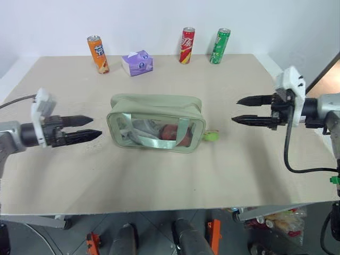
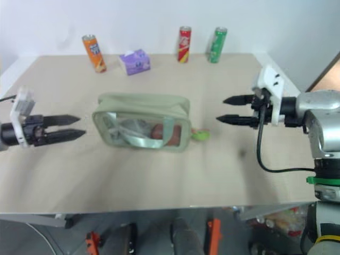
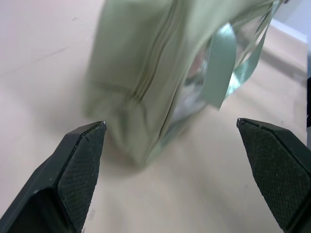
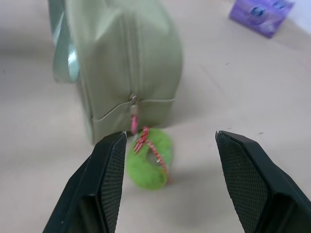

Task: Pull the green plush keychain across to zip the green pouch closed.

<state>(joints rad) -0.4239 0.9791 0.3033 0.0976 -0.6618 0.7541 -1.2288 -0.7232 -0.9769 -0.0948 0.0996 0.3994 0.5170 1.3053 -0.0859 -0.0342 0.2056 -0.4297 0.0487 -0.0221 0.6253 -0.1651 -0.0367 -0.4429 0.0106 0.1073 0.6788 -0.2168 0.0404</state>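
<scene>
Both grippers' fingers apart, green pouch (image 1: 155, 122) lengthwise btwn them, green plush keychain (image 1: 211, 136) at right end.

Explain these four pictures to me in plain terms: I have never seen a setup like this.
This is a two-armed humanoid robot. Two pictures come from cameras in its head, looking down over a beige table. The other two come from a camera on each wrist, looking out between that arm's black jaws.

The left gripper and right gripper both stand open and hold nothing. Between them lies the green pouch, its zipper looking closed, with the green plush keychain hanging from the zipper pull at the end nearest the right arm. Along the far edge stand an orange can, a purple tissue box, a red can and a green can.
</scene>
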